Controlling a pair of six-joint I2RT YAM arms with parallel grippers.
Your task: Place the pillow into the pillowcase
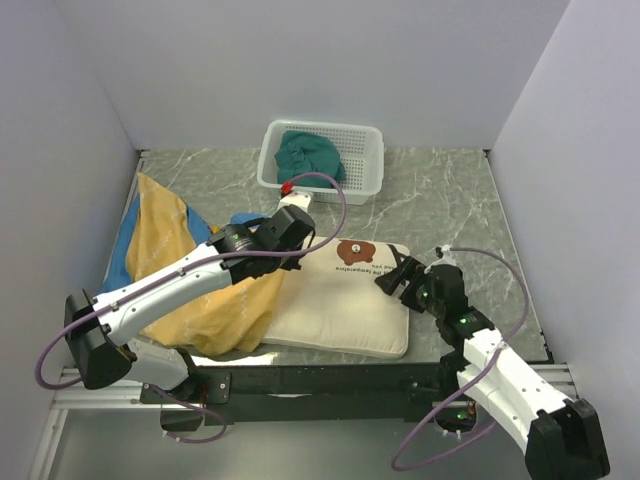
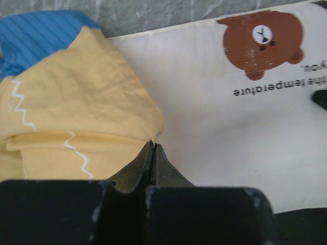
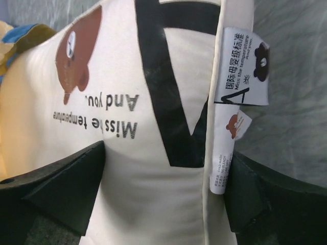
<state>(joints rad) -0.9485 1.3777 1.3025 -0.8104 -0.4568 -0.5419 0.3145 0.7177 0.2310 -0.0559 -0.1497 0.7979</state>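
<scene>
The pillow (image 1: 345, 305) lies flat on the table (image 1: 440, 210), bear face toward the far side. The yellow pillowcase (image 1: 185, 270) is heaped against its left end. The left gripper (image 2: 153, 148) is pressed together at the pillowcase's edge. The right gripper (image 3: 163, 194) is spread, straddling the pillow's labelled right edge.
</scene>
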